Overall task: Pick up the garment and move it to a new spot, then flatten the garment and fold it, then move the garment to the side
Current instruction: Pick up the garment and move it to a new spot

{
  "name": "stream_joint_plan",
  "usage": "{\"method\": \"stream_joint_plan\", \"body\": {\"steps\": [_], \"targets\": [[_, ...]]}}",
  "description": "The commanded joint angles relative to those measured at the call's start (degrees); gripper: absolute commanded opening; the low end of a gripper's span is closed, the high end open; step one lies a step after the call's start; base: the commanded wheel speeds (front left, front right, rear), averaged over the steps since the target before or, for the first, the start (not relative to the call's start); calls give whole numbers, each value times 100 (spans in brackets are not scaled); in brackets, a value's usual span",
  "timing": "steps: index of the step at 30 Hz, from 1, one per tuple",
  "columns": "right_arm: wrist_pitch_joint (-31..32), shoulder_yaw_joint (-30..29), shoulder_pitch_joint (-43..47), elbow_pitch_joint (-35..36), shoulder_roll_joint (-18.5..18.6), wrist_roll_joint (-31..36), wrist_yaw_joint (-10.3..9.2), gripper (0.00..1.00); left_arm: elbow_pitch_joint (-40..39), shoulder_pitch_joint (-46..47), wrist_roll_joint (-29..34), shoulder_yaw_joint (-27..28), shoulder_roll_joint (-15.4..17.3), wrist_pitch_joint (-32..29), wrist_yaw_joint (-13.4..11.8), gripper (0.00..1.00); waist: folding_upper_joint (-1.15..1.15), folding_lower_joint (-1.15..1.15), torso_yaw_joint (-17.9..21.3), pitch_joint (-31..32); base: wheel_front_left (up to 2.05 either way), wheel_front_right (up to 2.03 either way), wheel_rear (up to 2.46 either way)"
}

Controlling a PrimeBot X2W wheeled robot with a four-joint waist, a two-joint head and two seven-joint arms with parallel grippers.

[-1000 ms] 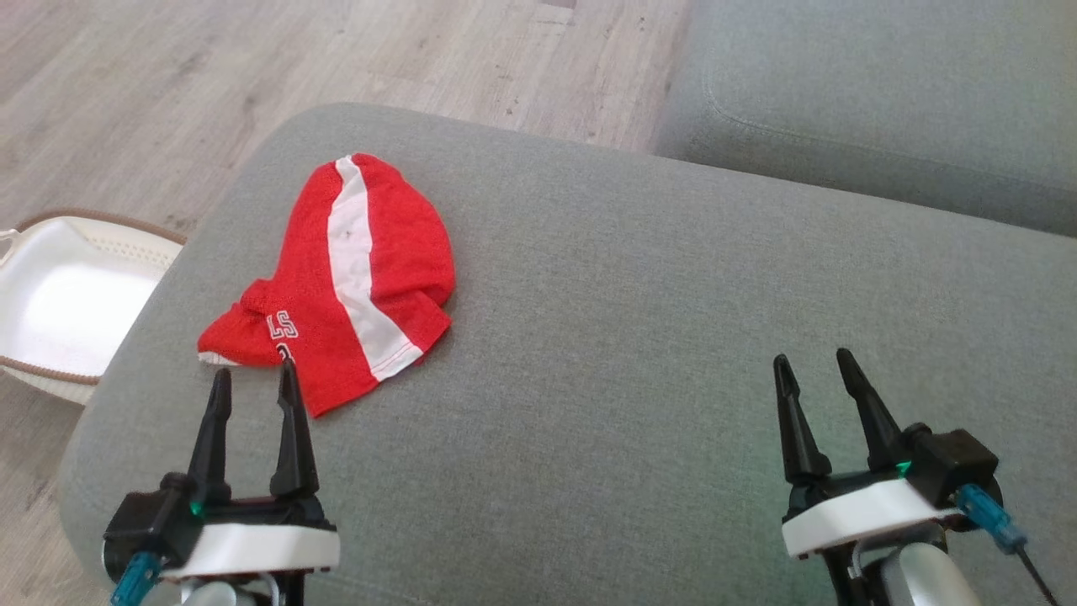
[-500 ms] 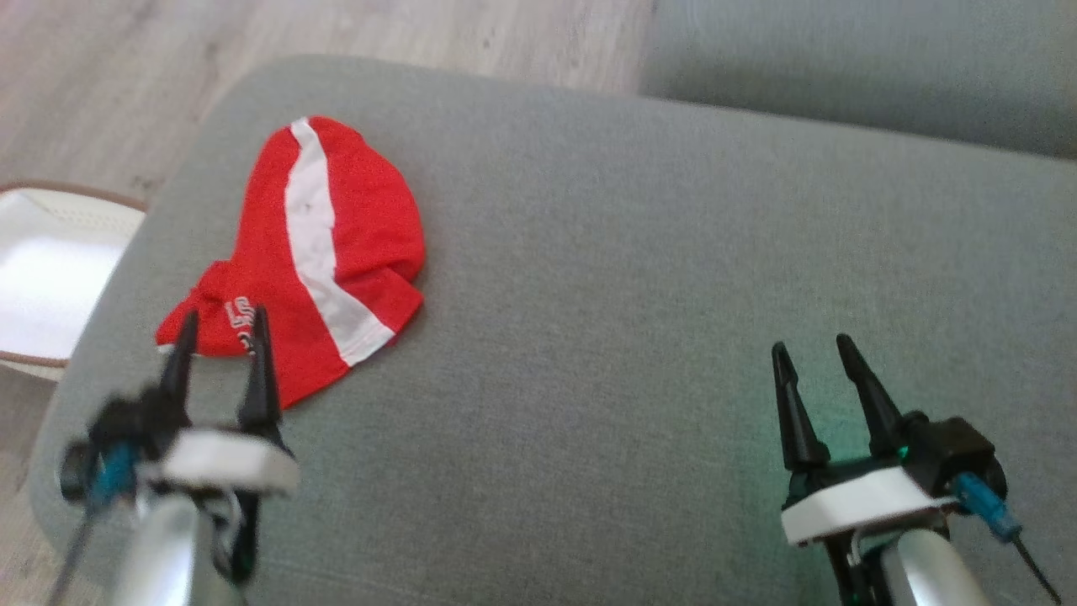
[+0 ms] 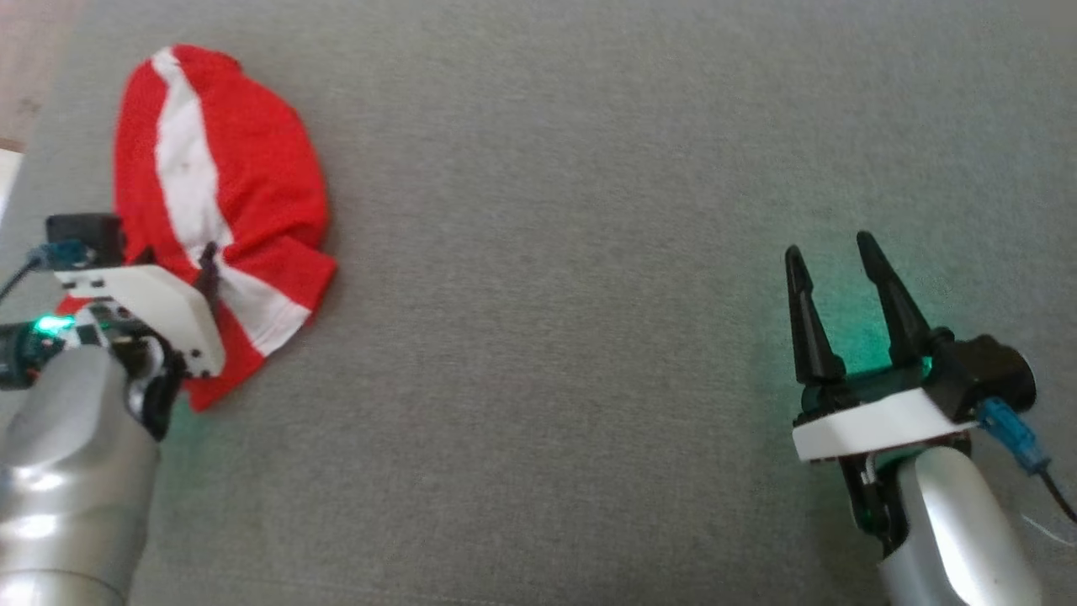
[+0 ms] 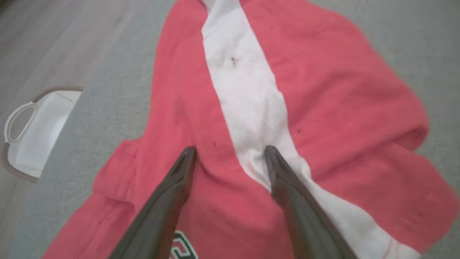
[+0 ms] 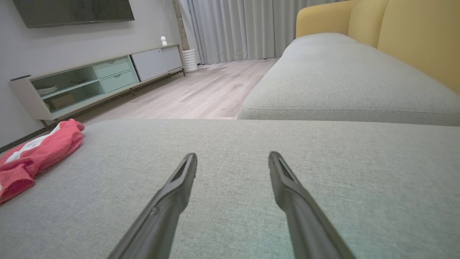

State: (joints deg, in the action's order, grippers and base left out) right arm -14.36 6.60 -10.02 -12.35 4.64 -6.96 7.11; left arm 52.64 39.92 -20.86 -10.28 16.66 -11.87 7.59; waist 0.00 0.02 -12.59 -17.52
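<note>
Left pincer (image 4: 230, 151): fingers apart, tips over the garment (image 4: 334, 93) lying crumpled on the sofa cushion (image 3: 547, 252). Contact unclear. The garment's long axis runs straight ahead of the tips.
Right pincer (image 3: 828, 244): apart, empty, garment well off to its left.

Home living room. Grey fabric sofa seat (image 5: 323, 82) with yellow upholstered backrest (image 5: 413, 36). Dark wall-mounted television (image 5: 72, 10) above low white-and-green media cabinet (image 5: 100, 77). Grey floor-length curtains (image 5: 244, 28), pale wood-plank floor (image 5: 201, 93), white woven laundry basket (image 4: 39, 136) on it.
</note>
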Motion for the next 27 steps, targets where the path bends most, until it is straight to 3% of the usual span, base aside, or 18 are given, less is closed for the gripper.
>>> {"method": "stream_joint_plan", "body": {"steps": [1, 7, 8, 9, 20, 27], "targets": [[-44, 151, -189, 252, 69, 42, 37, 100, 105, 316, -142, 39, 419, -131, -11, 100, 0, -2, 266, -254, 0, 0, 0], [-47, 163, -313, 356, 96, 47, 37, 100, 826, 543, -617, -121, 601, -621, -11, 100, 0, -2, 460, -408, 0, 0, 0], [-48, 158, -323, 365, 98, 48, 37, 100, 893, 543, -697, -169, 607, -713, -11, 80, 0, -2, 480, -415, 0, 0, 0], [-49, 147, -328, 372, 98, 50, 37, 100, 923, 538, -783, -224, 609, -775, -11, 0, 0, -2, 495, -417, 0, 0, 0], [-58, 101, -258, 296, 49, 73, 37, 100, 730, 482, -1457, -677, 613, -229, -10, 0, 0, -2, 477, -128, 0, 0, 0], [-61, 147, -197, 199, -1, 20, 37, 100, 198, 382, -1921, -1244, 523, 120, -10, 0, 0, -2, 494, 224, 0, 0, 0]]}}
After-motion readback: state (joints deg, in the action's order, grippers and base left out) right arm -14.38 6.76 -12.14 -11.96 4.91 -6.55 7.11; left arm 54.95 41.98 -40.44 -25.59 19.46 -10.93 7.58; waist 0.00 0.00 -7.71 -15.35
